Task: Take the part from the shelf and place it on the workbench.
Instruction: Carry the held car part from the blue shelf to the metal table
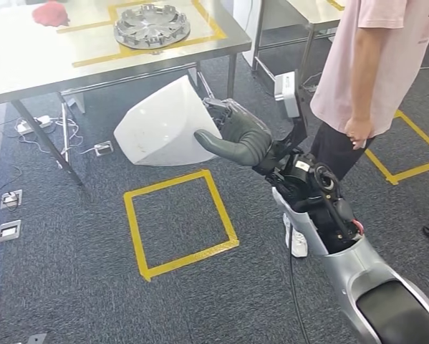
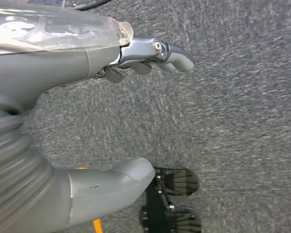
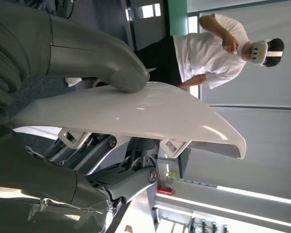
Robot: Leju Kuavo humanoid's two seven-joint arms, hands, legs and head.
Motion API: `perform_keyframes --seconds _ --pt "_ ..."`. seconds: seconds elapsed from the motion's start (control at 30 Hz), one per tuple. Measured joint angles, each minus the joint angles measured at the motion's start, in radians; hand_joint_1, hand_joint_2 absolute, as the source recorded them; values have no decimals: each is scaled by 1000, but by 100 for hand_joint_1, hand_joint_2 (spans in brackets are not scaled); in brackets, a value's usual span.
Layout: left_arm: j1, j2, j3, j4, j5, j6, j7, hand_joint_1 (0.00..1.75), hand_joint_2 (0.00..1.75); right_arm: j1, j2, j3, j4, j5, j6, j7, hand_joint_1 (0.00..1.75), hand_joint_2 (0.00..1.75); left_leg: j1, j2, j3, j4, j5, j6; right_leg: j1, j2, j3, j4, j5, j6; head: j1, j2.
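I'm carrying the white part [image 1: 160, 125] in my right hand [image 1: 239, 132], thumb over its glossy face, fingers [image 3: 99, 145] clamping behind one edge, short of the tabletop [image 1: 17, 64]. It's looking light, stiff, slippery. My left hand [image 2: 99, 121] is hanging with fingers apart, holding nothing.

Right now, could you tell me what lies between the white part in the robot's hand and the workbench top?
Nothing solid: in the head view, white part hangs below workbench, apart, dark carpet behind.

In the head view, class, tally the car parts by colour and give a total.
White: 1, the part that the right hand holds
Silver: 1, the wheel cover on the workbench
Total: 2
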Motion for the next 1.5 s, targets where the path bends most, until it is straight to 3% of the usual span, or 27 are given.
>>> perform_keyframes --seconds 0.03,0.13,0.2,0.3,0.33,0.37,0.4,0.47,0.53,0.63,0.7,0.73,0.8,0.83,0.87,0.9,0.97,1.03,1.1,1.2,1.27,1.33,1.37,1.4,1.5 --pt "0 0 0 0 0 0 0 0 175 -1 0 0 0 0 0 0 175 175 -1 0 -1 2 -2 -4 2 1 15 -30 4 -5 1 0" --pt "0 -1 0 0 0 0 -1 0 175 -1 0 0 2 0 -1 0 175 175 -2 2 -7 4 -4 -16 1 4 25 -47 -3 -15 -1 0" --pt "-1 0 0 0 2 3 -2 0 175 -2 0 0 2 0 -1 -1 175 175 -1 4 -26 48 -30 -27 -5 3 34 -55 -3 -22 -8 0" --pt "0 -1 0 0 3 9 -2 0 175 -2 0 0 2 0 -1 -2 175 175 5 6 -136 247 -107 -41 -9 0 41 -59 -7 -29 -28 0" --pt "2 -3 0 0 3 10 -2 0 175 0 0 0 2 0 -1 -2 175 175 7 6 -170 296 -115 -43 -9 0 42 -59 -8 -30 -32 0" --pt "4 -5 0 0 3 11 -2 0 175 1 0 0 3 0 -1 -1 175 175 9 6 -185 307 -103 -44 -9 0 44 -59 -11 -30 -35 0" --pt "5 -6 0 0 3 12 -2 0 175 2 0 0 3 0 -1 -1 175 175 10 7 -180 281 -74 -44 -9 0 48 -59 -14 -30 -37 0" --pt "4 -6 0 0 4 13 -2 0 175 2 0 0 3 0 -1 -2 175 175 12 8 -117 137 5 -42 -9 1 59 -59 -23 -24 -39 0" --pt "3 -6 0 0 5 15 -4 0 175 1 0 0 3 0 0 -3 175 175 9 7 -64 25 43 -35 -6 3 66 -58 -32 -14 -42 0" --pt "3 -9 0 0 5 16 -5 0 175 0 0 0 2 0 1 -4 175 175 4 5 -53 6 36 -18 -5 3 68 -62 -40 3 -41 0" --pt "3 -9 0 0 5 15 -5 0 175 -1 0 0 2 1 2 -5 175 175 6 5 -46 3 32 -4 -8 1 54 -28 -64 13 -36 0" --pt "3 -9 0 0 5 13 -5 0 175 -2 0 0 2 3 2 -5 175 175 7 5 -41 1 30 2 -9 0 30 24 -90 17 -31 0" --pt "3 -8 0 0 4 8 -5 0 175 -1 0 0 3 8 2 -5 175 175 4 6 -35 2 24 10 -9 -1 -48 177 -151 20 -19 0" --pt "3 -7 0 0 4 6 -5 0 175 1 0 0 3 10 2 -5 175 175 2 6 -32 2 21 13 -8 -1 -83 239 -166 20 -15 0" --pt "4 -7 0 0 4 5 -5 0 175 2 0 0 3 11 2 -5 175 175 -1 5 -28 2 18 14 -8 -1 -103 264 -160 18 -12 0" --pt "4 -8 0 0 4 4 -5 0 175 3 0 0 4 11 2 -5 175 175 -3 4 -22 2 13 15 -7 -1 -101 246 -133 14 -9 0" --pt "5 -8 0 0 3 4 -5 0 175 2 0 0 4 11 4 -5 175 175 -7 0 -6 2 4 15 -2 -1 -51 113 -45 -2 -1 0" --pt "5 -9 0 0 3 4 -5 0 175 0 0 0 4 12 6 -6 175 175 -11 -2 2 3 -4 11 6 -2 5 -9 4 -19 1 0" --pt "5 -10 0 0 3 3 -5 0 175 -2 0 0 4 12 8 -7 175 175 -11 -1 -1 2 -6 3 10 -2 26 -47 2 -26 0 0" --pt "3 -9 0 0 1 2 -5 0 175 -3 1 0 4 12 9 -8 175 175 -12 3 -9 25 -24 -12 -1 -1 45 -72 2 -28 -1 0" --pt "2 -6 0 0 0 2 -5 0 175 -4 1 0 4 12 10 -8 175 175 -6 4 -62 130 -73 -25 -7 -3 57 -82 3 -31 -12 0" --pt "2 -3 0 0 0 3 -5 0 175 -2 1 0 4 12 11 -7 175 175 4 5 -143 262 -112 -37 -10 -4 59 -81 -2 -32 -25 0" --pt "4 -3 0 0 -1 2 -5 0 175 -1 1 0 5 13 11 -7 175 175 8 5 -168 292 -109 -42 -11 -4 61 -81 -5 -30 -28 0" --pt "4 -3 0 0 -1 2 -5 0 175 0 1 0 5 13 11 -7 175 175 13 6 -172 282 -87 -47 -13 -4 63 -79 -9 -27 -30 0" --pt "3 -3 0 0 -1 2 -5 0 175 0 1 0 5 13 11 -6 175 175 23 8 -95 88 24 -58 -18 -3 73 -69 -29 -9 -38 0"
